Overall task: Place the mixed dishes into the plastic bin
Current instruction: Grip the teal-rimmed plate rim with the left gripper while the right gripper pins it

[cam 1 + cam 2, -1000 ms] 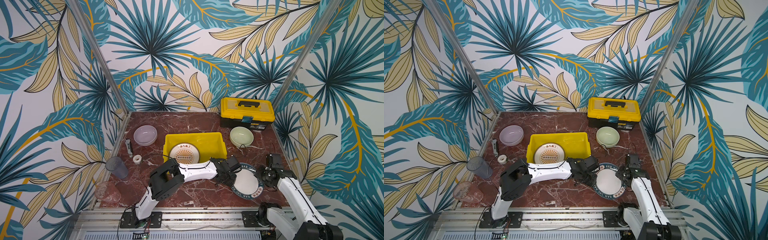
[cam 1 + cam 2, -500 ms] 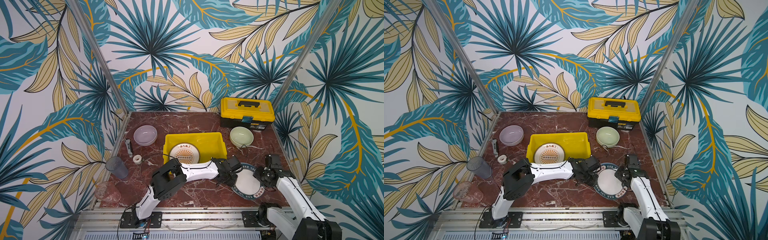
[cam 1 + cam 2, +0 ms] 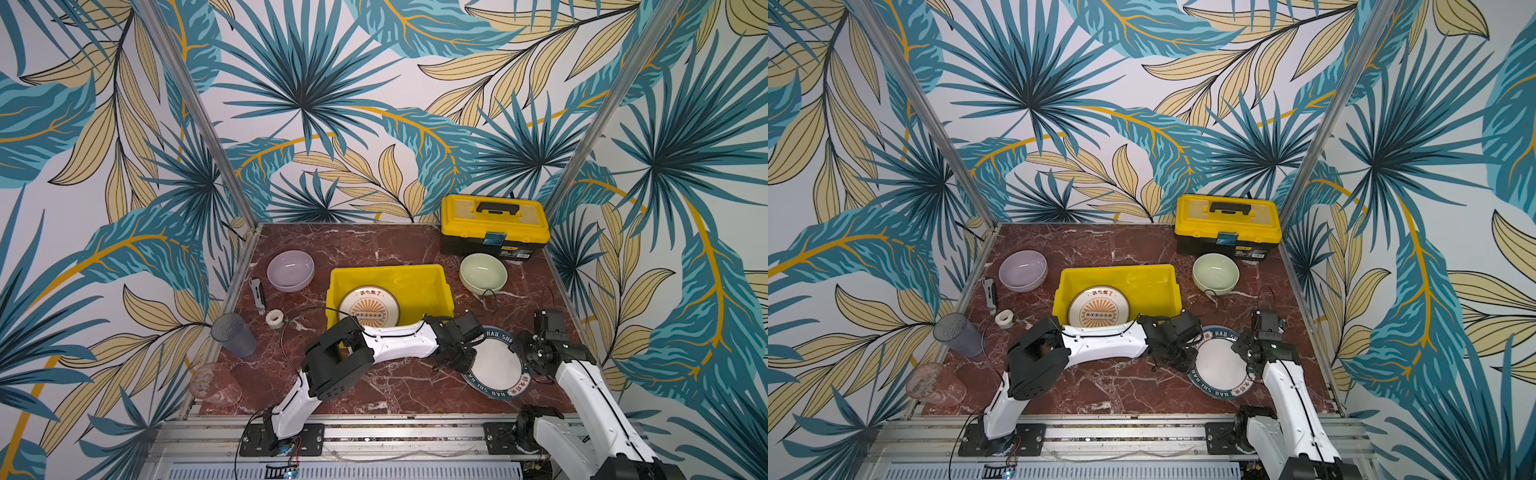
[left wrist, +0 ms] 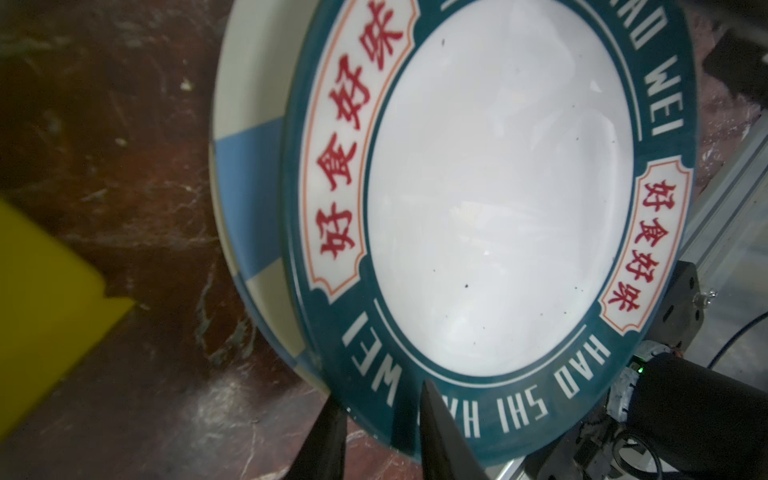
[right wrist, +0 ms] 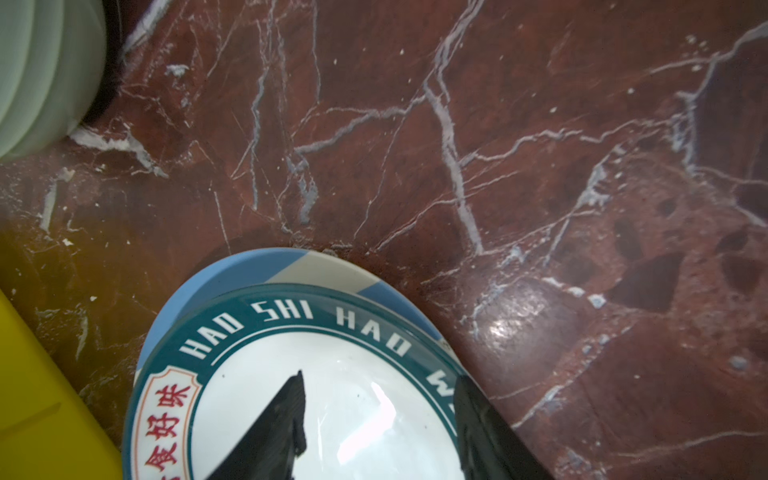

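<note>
The dark lettered-rim plate [image 3: 494, 363] [image 3: 1219, 365] lies on the blue-white striped plate [image 4: 249, 174] [image 5: 232, 270] at the front right of the table. My left gripper [image 3: 465, 357] [image 4: 378, 395] is part open around the lettered plate's [image 4: 498, 199] left rim, with one finger above and one below. My right gripper [image 3: 521, 349] [image 5: 380, 377] stands open over the plate's right side, one finger over the white middle and one at the rim. The yellow plastic bin [image 3: 432, 274] [image 3: 1117, 270] holds the orange sunburst plate [image 3: 368, 307].
A lilac bowl [image 3: 290, 270] sits left of the bin and a pale green bowl [image 3: 483, 272] sits to its right. At the left edge, one tumbler [image 3: 232, 334] stands and another [image 3: 215, 384] lies on its side. The toolbox [image 3: 494, 224] is at the back right, and a tape roll [image 3: 275, 319] is near the lilac bowl.
My left gripper has closed further onto the lettered plate's rim. The jaws of my right gripper have spread wider over the plate. The plate has barely shifted.
</note>
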Controlling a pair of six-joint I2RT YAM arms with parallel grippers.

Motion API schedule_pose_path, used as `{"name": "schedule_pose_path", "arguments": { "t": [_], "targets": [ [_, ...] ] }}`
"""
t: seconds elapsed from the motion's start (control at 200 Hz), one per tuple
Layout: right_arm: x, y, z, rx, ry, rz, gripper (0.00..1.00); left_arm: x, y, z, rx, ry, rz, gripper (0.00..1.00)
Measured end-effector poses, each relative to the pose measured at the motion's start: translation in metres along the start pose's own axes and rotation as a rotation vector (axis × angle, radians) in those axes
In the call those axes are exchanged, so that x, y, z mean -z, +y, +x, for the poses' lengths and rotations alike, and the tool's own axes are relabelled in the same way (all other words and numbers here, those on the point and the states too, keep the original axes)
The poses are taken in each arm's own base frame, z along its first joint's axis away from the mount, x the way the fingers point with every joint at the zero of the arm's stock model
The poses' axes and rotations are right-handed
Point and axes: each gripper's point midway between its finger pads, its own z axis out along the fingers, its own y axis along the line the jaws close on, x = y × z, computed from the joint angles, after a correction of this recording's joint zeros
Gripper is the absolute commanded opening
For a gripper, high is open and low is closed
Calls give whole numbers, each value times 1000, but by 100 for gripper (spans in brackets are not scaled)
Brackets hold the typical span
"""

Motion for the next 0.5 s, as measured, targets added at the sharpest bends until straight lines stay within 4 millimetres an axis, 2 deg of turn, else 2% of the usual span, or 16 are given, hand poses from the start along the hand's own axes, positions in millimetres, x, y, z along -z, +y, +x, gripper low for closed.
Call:
{"name": "schedule_pose_path", "arguments": {
  "t": [0.28,0.496],
  "targets": [
    [-6,-14,2,-3,9,87,58,-1,1,-4,5,0,17,31],
    [-11,-18,5,-5,34,117,58,-2,1,-11,12,-5,36,30]
  ]
}}
